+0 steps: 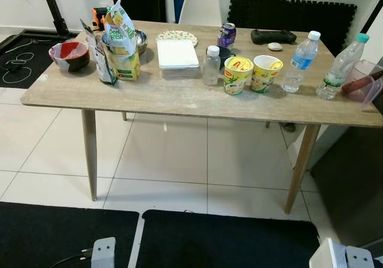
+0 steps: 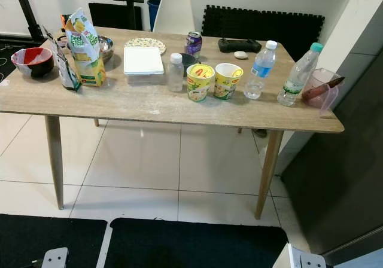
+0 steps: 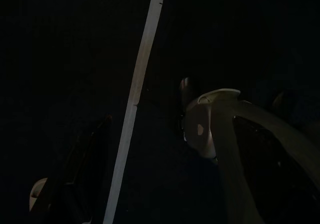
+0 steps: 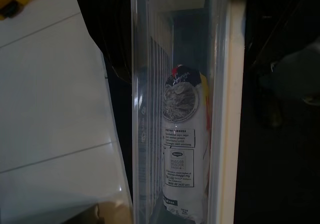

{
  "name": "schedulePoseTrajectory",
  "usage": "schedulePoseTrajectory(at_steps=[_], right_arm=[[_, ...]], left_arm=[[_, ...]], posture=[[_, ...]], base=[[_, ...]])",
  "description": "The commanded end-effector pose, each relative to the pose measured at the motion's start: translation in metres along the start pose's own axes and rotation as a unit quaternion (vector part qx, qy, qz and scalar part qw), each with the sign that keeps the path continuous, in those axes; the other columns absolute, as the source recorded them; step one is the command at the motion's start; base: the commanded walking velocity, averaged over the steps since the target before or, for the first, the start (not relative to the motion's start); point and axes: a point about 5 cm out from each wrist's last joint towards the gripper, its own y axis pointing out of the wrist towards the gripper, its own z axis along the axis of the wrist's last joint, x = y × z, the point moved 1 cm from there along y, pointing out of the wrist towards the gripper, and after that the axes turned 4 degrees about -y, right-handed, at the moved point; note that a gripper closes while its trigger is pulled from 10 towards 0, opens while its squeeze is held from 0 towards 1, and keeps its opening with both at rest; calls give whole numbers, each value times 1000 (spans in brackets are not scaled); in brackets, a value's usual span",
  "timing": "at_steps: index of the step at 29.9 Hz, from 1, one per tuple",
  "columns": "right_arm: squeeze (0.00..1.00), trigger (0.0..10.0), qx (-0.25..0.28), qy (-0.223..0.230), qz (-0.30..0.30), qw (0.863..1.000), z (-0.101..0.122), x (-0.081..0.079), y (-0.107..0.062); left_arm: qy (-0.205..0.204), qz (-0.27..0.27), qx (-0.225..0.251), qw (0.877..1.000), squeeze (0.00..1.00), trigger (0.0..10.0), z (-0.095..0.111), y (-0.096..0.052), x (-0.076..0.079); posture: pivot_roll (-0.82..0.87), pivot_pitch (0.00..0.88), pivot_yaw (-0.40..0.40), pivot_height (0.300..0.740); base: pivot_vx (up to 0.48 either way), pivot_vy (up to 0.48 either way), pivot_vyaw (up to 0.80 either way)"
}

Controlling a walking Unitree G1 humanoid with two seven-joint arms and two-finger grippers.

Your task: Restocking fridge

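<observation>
We face a wooden table (image 1: 179,97) on white tile, loaded with groceries. Far left sits a red and white bowl (image 1: 69,55); right of it stand an upright green and yellow bag reading "Peel Fresh" (image 1: 121,40) and a darker pouch (image 1: 99,55) just beside it, with a metal bowl (image 1: 140,39) behind. Mid-table lies a white lidded container (image 1: 177,58), a patterned plate (image 1: 177,36) beyond it, and a purple drink can (image 1: 227,34) farther right; its print is too small for us to read. A small clear bottle with a white cap (image 1: 210,66) stands near two yellow instant noodle cups (image 1: 237,75) (image 1: 266,73) with red logos, side by side and nearly touching. Right of them are a blue-label water bottle (image 1: 301,60), a green-cap bottle (image 1: 339,69) and a pink measuring jug (image 1: 364,81) at the right edge. A black controller (image 1: 273,36) and a white chair (image 1: 201,3) lie at the far side. In the right wrist view we see a white packet (image 4: 184,149) with a noodle picture and blurred small print standing in a clear narrow shelf (image 4: 142,109). The left wrist view is very dark, a pale strip (image 3: 136,99) crossing it. We cannot tell the finger state of the left gripper (image 1: 103,253) or the right gripper (image 1: 341,257), both low at the near edge.
</observation>
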Motion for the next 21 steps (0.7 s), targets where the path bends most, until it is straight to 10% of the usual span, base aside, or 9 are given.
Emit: schedulePoseTrajectory(at_steps=[1,21], right_arm=[[0,10000,-1,6,-6,1000,-3,0,0],[0,10000,-27,8,6,1000,-21,-23,-1]], left_arm=[[8,-9,-15,1000,0,10000,-8,0,8],[29,7,-9,1000,0,10000,-4,-1,-1]], posture=[[-15,69,-52,740],[-23,38,-17,740]], base=[[0,0,0],[0,0,0]])
